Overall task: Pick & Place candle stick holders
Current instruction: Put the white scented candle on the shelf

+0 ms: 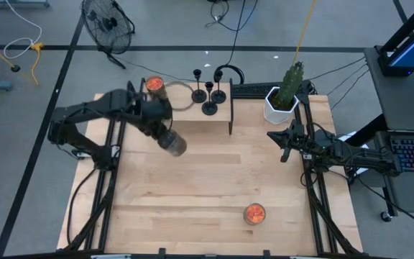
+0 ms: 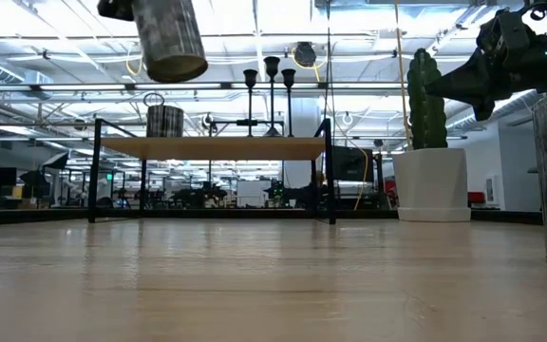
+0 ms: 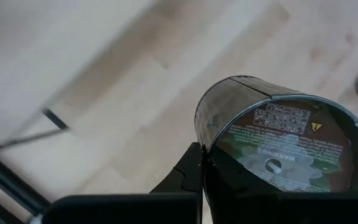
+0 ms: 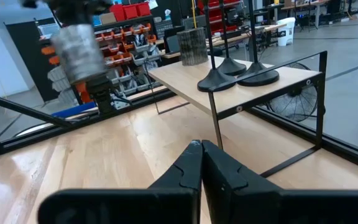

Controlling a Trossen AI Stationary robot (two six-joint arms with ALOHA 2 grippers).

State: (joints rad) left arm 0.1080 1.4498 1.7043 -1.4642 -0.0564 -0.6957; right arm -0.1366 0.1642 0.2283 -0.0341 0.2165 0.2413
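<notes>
Three black candle stick holders stand on their disc bases on the far right part of a low wooden shelf; the low view shows their stems. My left gripper is shut on a silver can and holds it in the air over the table, just in front of the shelf's left half. The can also appears high in the low view. My right gripper hovers shut and level at the table's right side, pointing toward the shelf, and touches nothing. My left gripper has the silver can by its side wall, close to the round end with a warning label. One finger lies against the wall; the other is over the labelled end. The fingers slant down from above. The can hangs tilted, lifted clear of table and shelf.
An orange-filled jar stands at the shelf's far left end. A second one sits on the table near the front right. A cactus in a white pot stands at the far right corner. Bare wood lies in the table's middle.
</notes>
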